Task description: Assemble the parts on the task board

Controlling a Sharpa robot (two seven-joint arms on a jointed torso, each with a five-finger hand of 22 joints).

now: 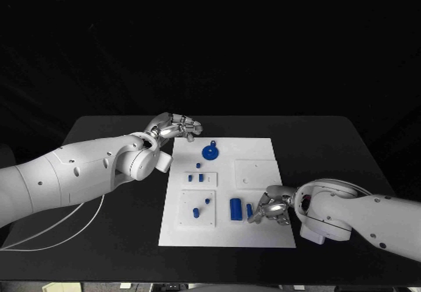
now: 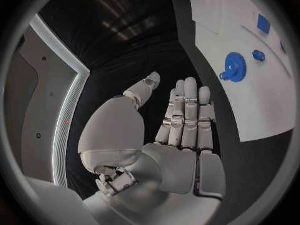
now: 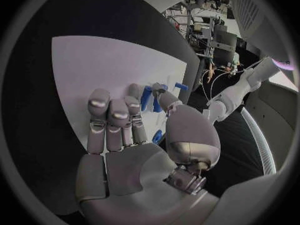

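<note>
Task board [image 1: 254, 234], a white plate, lies in the middle of a black table [image 1: 105, 131], with small blue parts spread over it. A blue gear [image 1: 210, 151] sits near the board's far edge, a small blue peg [image 1: 199, 164] just in front of it, and two short blue pieces [image 1: 196, 178] stand in a raised white block below that. Closer to the robot, another white block carries two small blue parts [image 1: 201, 207], and a blue cylinder [image 1: 235, 208] lies beside it on the plate. The right hand [image 1: 271, 207] hovers over the board's near right side, its thumb and fingers part open near a slim blue piece [image 1: 250, 210] just beside the cylinder. The left hand [image 1: 176, 127] hovers off the board's far left corner, fingers extended side by side with the thumb apart, holding nothing.
</note>
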